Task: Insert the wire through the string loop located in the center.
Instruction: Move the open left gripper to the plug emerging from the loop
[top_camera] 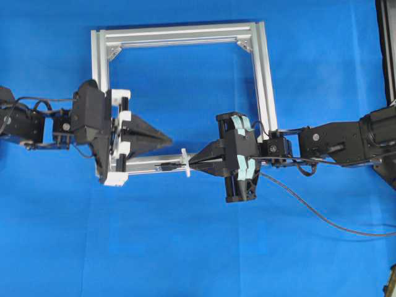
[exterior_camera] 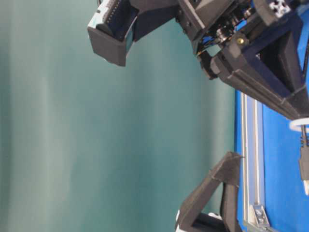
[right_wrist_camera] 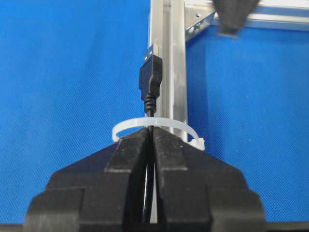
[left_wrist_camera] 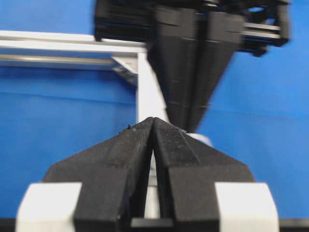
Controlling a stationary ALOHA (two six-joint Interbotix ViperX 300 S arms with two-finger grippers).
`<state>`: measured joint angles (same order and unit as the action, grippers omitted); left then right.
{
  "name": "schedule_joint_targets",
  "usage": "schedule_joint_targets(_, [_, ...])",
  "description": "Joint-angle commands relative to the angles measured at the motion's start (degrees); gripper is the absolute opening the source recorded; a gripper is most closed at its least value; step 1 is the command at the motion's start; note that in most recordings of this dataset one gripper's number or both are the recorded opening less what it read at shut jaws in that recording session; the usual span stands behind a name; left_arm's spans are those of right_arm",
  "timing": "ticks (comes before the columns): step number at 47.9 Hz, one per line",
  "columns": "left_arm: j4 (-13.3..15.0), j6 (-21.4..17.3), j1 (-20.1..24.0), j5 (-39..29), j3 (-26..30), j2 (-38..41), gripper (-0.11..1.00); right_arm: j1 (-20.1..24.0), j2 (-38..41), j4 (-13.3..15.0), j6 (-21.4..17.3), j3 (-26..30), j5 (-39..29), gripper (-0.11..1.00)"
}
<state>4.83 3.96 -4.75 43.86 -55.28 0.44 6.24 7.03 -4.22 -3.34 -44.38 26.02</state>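
1. Frame (top_camera: 267, 93): square of silver aluminium bars w/ grooved profile, laid flat on smooth blue cloth (top_camera: 185, 247).
2. String loop (right_wrist_camera: 154, 126): thin translucent-white plastic band, oval, seen crosswise on the near frame bar.
3. Wire (right_wrist_camera: 150, 82): thin black cable ending in a boxy dark plug w/ metal tip; plug is seen past the loop, long axis along the bar, tip aimed away from the right gripper (right_wrist_camera: 152, 133).
4. Right gripper: matte black wedge fingers pinched on the wire just behind the loop.
5. Left gripper (top_camera: 167, 140): fingers pressed together, nothing held, above the bar near the plug.
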Motion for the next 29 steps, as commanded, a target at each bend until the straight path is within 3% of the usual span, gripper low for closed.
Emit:
schedule_joint_targets(1, [-0.1, 0.5, -1.3, 0.1, 0.4, -1.4, 0.0, 0.1, -0.8, 0.2, 0.0, 1.1, 0.8, -0.02])
schedule_joint_targets(22, [-0.1, 1.9, -1.6, -1.7, 1.3, -1.0, 0.01, 0.0, -0.8, 0.1, 0.2, 1.1, 0.8, -0.02])
schedule_joint_targets(24, [-0.1, 2.5, -1.5, -1.7, 1.3, -1.1, 0.05, 0.1, -0.8, 0.1, 0.3, 1.1, 0.8, -0.02])
schedule_joint_targets(29, [-0.1, 4.3, -1.6, -1.7, 1.4, -1.0, 0.31, 0.0, -0.8, 0.1, 0.3, 1.1, 0.8, -0.02])
